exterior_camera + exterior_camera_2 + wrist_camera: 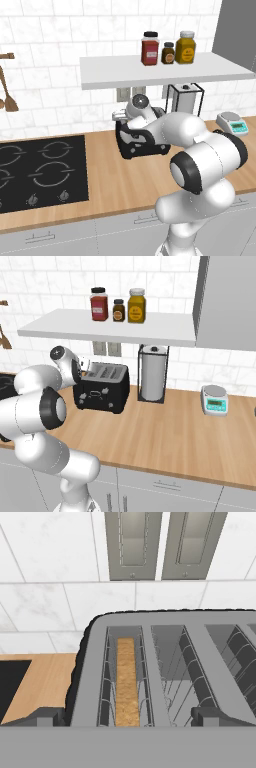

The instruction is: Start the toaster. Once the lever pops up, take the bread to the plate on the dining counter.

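The black toaster (102, 388) stands on the wood wall counter against the tiled wall; my arm partly covers the toaster (131, 146) in the left base view. My gripper (84, 372) hangs just above its left end, pointing down. From the hand view, the toaster (170, 662) top fills the lower half. The bread (127, 682) stands on edge deep in the left slot, with only its tan top edge showing. My gripper (127, 719) is open, its fingertips (46, 717) wide apart on either side of the slots, holding nothing. The plate and the dining counter are out of view.
A wire-framed white paper towel stand (152, 373) is right of the toaster, and a small scale (215, 399) sits further right. Above is a white shelf (117, 328) with three jars. A black hob (42, 170) lies to the left. Wall outlets (132, 542) are behind the toaster.
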### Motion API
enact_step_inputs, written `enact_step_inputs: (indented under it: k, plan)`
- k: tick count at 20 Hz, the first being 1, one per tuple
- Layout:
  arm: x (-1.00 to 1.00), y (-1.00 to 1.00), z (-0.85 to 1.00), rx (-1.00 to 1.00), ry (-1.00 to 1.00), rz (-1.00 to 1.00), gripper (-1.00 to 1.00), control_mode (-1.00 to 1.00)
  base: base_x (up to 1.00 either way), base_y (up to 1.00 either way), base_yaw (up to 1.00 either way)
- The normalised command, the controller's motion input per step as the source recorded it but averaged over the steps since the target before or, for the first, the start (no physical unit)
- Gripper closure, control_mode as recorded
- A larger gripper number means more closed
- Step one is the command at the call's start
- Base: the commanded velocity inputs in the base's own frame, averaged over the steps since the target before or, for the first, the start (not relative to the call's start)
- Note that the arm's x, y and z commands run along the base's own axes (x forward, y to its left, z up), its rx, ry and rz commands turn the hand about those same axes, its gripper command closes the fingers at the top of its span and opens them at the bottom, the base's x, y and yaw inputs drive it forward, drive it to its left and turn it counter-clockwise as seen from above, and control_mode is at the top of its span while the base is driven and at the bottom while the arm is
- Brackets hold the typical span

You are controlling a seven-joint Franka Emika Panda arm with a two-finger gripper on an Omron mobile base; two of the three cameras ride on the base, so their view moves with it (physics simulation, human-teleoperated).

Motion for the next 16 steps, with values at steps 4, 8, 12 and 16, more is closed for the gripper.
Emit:
enact_step_inputs:
  k: [4,8,12,16]
  plan:
    - [0.0,0.0,0.0,0.0,0.0,0.0,-1.0,-1.0,0.0,0.0,0.0]
    - [0.0,0.0,0.0,0.0,0.0,0.0,-1.0,-1.0,0.0,0.0,0.0]
    - [0.0,0.0,0.0,0.0,0.0,0.0,-1.0,-1.0,0.0,0.0,0.0]
    - [0.0,0.0,0.0,0.0,0.0,0.0,-1.0,-1.0,0.0,0.0,0.0]
